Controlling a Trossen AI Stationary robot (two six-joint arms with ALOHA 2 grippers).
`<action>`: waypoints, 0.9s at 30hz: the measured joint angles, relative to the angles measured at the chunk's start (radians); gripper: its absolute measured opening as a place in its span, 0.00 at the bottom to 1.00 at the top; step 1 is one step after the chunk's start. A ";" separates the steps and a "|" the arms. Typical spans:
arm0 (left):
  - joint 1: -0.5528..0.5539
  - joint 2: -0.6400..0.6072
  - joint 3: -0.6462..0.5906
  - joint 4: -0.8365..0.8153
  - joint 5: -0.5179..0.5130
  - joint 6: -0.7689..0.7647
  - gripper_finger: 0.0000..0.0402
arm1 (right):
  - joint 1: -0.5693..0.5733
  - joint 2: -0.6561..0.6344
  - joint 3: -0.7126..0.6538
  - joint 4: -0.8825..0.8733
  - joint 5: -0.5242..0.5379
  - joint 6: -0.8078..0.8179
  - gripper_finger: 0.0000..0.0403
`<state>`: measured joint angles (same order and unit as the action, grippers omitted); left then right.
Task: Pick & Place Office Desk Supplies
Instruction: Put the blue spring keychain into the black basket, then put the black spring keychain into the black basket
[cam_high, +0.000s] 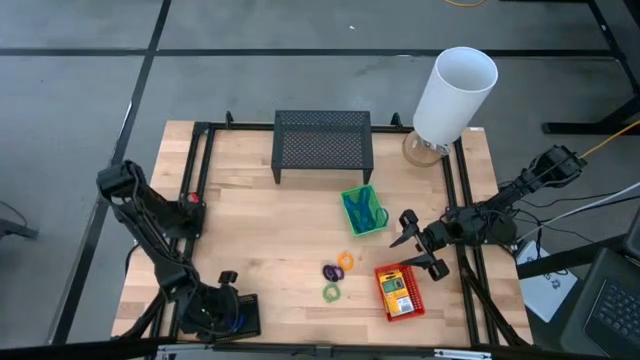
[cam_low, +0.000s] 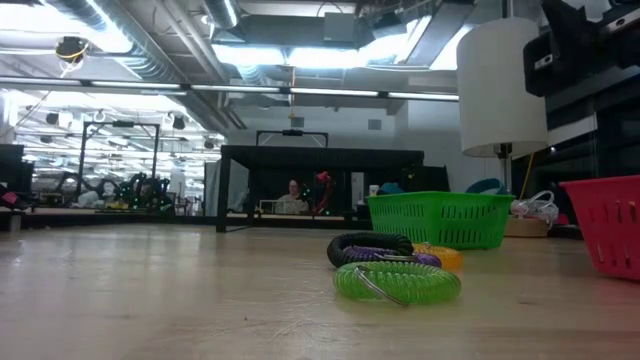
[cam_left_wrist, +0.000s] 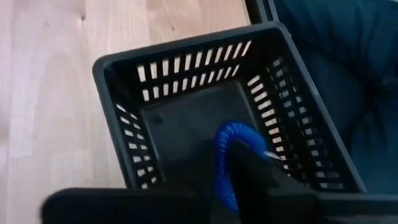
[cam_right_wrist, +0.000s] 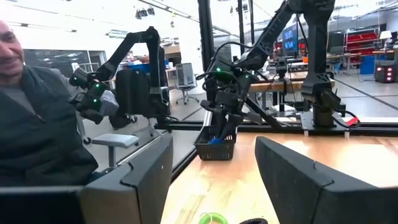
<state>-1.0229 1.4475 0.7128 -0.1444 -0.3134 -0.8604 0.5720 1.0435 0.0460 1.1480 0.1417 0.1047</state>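
We see a blue coiled ring (cam_left_wrist: 227, 163) down inside the black basket (cam_left_wrist: 186, 81), right at the left gripper's (cam_high: 215, 308) fingertips; the dark fingers cover its lower part, and we cannot tell whether they pinch it or have parted from it. The basket sits at the near left corner of the table (cam_high: 250, 230), directly under that gripper, and in the right wrist view the blue ring shows through the basket's slotted wall below the gripper.

Well away from the left gripper, toward the middle of the table, lie four more coiled rings close together: a black ring overlapping a purple ring (cam_high: 330, 271), an orange ring (cam_high: 346, 261) just beside it and a green ring (cam_high: 332, 292) nearest the front edge. In the low view the purple one rests against the green one, with the orange one behind.

The right gripper (cam_high: 420, 246) hangs above the table with its fingers spread wide and nothing between them. Just beside it, on the side toward the table's front edge, sits the red basket (cam_high: 398, 291) with a yellow-and-green flat pack (cam_high: 396, 289) in it. On its other side, toward the table's middle, stands the green basket (cam_high: 364, 211) holding thin blue band loops (cam_high: 360, 212).

Beyond the green basket, at the far edge, stands the black mesh stand (cam_high: 322, 143), and at the far right corner the tall white cylinder (cam_high: 454, 94). A person (cam_right_wrist: 37, 124) shows past the table's edge in the right wrist view.
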 joint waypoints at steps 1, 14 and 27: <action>0.000 -0.002 0.000 0.000 0.000 0.001 0.15 | 0.000 0.000 0.000 0.000 0.000 0.000 0.57; 0.072 -0.192 0.000 0.003 -0.114 0.251 0.47 | 0.000 0.000 0.000 0.029 -0.001 -0.015 0.57; 0.619 -0.121 0.001 0.186 0.248 0.719 0.47 | -0.039 0.000 0.000 0.034 -0.004 -0.011 0.57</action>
<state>-0.4040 1.3263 0.7136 0.0413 -0.0653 -0.1417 0.5328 1.0439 0.0460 1.1820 0.1375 0.0936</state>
